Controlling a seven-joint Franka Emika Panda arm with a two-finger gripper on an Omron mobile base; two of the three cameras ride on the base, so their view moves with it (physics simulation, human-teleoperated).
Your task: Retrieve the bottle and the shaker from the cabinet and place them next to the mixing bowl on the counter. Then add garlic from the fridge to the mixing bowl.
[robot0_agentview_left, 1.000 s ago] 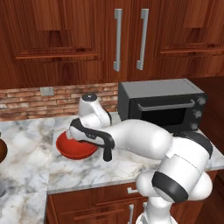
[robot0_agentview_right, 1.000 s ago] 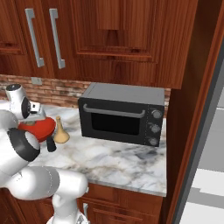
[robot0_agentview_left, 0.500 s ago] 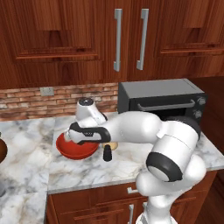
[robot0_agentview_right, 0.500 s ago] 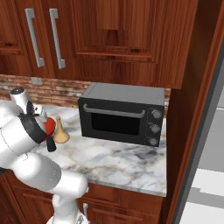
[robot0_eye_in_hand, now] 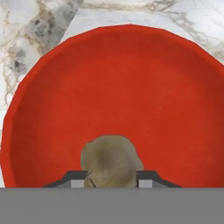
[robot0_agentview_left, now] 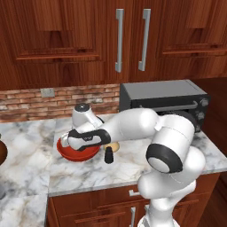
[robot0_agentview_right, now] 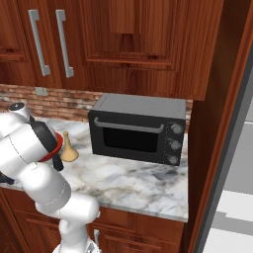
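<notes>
The wide red mixing bowl spreads under the hand, and it sits on the white marble counter in the left base view. My gripper is shut on the beige-grey garlic, held low over the bowl's inside. From the left, the hand hangs over the bowl. The black shaker stands just right of the bowl, with the tan bottle behind it. The right base view shows the bottle beside the bowl's rim.
A black microwave stands on the counter to the right of the bowl, close behind my forearm. Reddish-brown wall cupboards with silver bar handles hang above a brick backsplash. A brown pot shows at the far left edge.
The elbow and forearm have swung up and toward the microwave, while the hand stays over the bowl with the garlic. Bowl, bottle and shaker have not moved.
</notes>
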